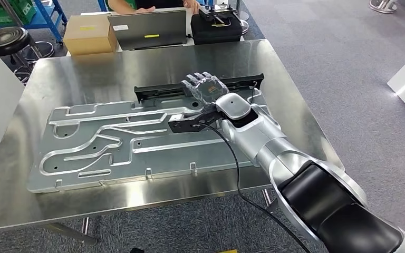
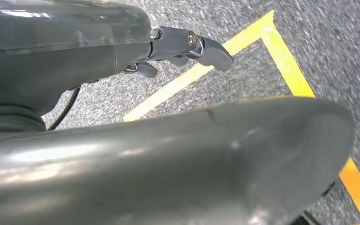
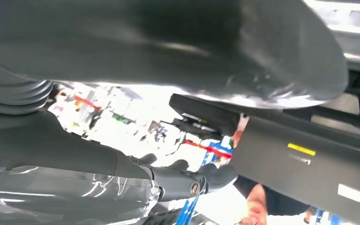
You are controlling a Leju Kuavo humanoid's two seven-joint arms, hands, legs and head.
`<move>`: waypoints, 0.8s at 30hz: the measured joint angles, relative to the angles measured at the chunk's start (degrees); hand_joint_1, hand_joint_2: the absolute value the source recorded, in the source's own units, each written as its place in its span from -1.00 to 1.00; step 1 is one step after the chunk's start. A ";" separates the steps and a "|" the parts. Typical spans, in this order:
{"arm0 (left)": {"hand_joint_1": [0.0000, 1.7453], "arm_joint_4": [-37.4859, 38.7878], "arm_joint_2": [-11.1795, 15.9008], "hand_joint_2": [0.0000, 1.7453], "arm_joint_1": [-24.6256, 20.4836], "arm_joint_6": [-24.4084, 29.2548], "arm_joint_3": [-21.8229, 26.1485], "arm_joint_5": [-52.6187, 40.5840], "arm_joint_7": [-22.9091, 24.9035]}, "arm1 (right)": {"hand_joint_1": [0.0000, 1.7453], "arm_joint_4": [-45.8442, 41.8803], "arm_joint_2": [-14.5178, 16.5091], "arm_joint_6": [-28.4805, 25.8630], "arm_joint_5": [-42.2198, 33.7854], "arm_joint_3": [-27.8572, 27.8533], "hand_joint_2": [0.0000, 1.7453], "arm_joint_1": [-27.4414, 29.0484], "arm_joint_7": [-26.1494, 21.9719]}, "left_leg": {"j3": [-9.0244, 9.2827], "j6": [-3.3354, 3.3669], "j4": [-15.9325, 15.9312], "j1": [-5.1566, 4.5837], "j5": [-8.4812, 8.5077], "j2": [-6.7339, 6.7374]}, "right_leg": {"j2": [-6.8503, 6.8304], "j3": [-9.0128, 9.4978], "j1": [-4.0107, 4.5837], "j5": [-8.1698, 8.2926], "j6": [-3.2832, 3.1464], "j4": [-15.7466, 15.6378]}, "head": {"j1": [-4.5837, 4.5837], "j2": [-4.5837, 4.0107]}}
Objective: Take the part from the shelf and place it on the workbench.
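Nearest, the right arm reaches in across the steel table, over the big machined aluminium plate lying flat along its front. The right hand sits with knuckles up, fingers stretched out over the black part, holding nothing. That long, narrow part lies just beyond the plate, its long axis running side to side, directly under and left of the fingers. The left hand hangs over the carpet and yellow floor tape, fingers loosely curled, holding nothing. Farther back: a cardboard box, a laptop, a black case, a person behind.
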 joint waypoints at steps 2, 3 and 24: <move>-1.00 0.00 0.02 -1.00 -0.01 0.02 0.27 0.13 -0.10 | -1.00 0.06 -0.68 -0.20 0.62 0.00 -1.00 -0.41 0.47 | -1.14 0.86 -0.15 0.16 1.34 0.24 | 0.11 -1.36 -0.21 -3.17 0.58 2.68 | -0.01 0.00; -1.00 0.00 0.03 -1.00 -0.02 0.02 0.38 0.20 -0.15 | -1.00 0.07 -1.08 -0.34 0.87 0.00 -1.00 -0.62 0.55 | -1.90 1.15 -0.16 0.16 2.00 0.34 | 0.14 -2.44 -0.30 -6.13 0.81 5.89 | -0.01 0.00; -1.00 0.00 0.71 -1.00 2.12 -0.06 2.92 1.87 -1.07 | -1.00 -4.19 -40.53 -12.87 -15.34 -15.25 -1.00 12.71 -9.65 | -6.23 -0.92 12.81 0.04 -0.53 0.19 | -1.98 3.50 0.07 -2.47 -1.04 -2.09 | -0.07 0.00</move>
